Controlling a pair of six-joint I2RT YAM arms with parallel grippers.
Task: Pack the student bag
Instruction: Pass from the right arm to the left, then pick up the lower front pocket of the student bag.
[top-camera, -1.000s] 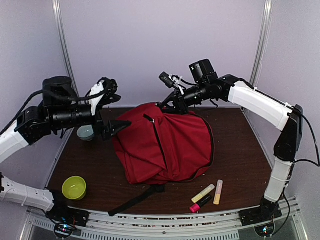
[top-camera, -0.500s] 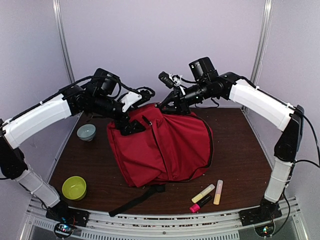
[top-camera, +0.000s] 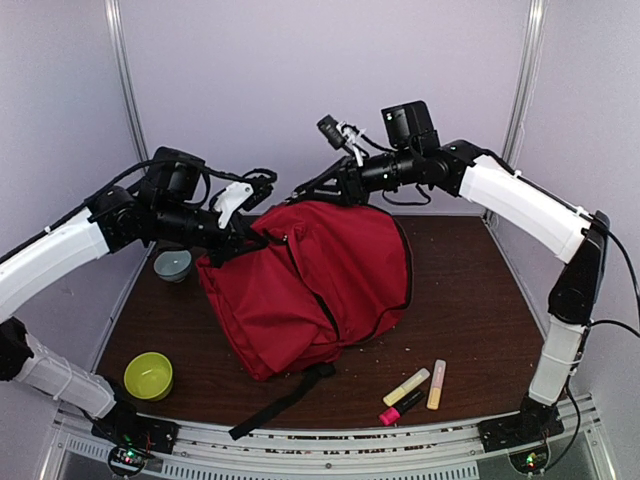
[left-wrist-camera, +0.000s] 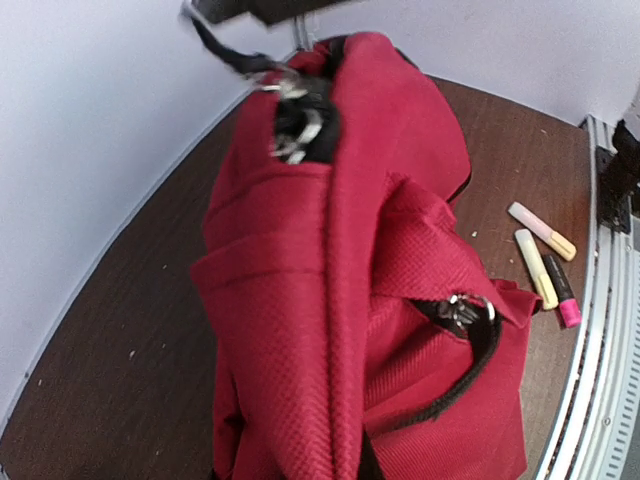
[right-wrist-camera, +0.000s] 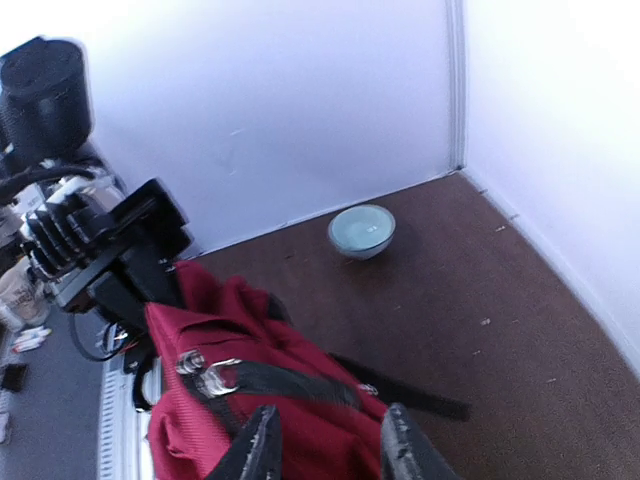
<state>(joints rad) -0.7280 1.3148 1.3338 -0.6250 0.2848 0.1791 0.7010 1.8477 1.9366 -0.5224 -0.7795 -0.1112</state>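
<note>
The big red student bag (top-camera: 320, 280) sits in the middle of the brown tabletop (top-camera: 480, 300). It is bunched up and tips over toward 7 o'clock. The left end effector (top-camera: 238, 238) is at the bag's 10 o'clock corner, pressed together on the red cloth and holding that corner up. The right end effector (top-camera: 305, 188) is at the bag's 12 o'clock edge, just over the top. In the right wrist view its two fingers (right-wrist-camera: 262, 445) are spread apart, and I cannot see them pinching anything. The red cloth lies just past them. The front pocket (left-wrist-camera: 460, 320) has its zip open a little, showing a dark slit. I cannot tell what is inside the bag or the pocket. A black strap (top-camera: 280, 398) trails out from the bag toward 7 o'clock. A small blue-grey bowl (top-camera: 172, 264) stands at 9 o'clock of the bag, near the left arm. A yellow-green bowl (top-camera: 148, 375) stands at 8 o'clock, well apart from the bag. Three marker pens (top-camera: 406, 386) lie close together on the tabletop at 5 o'clock, outside the bag.
</note>
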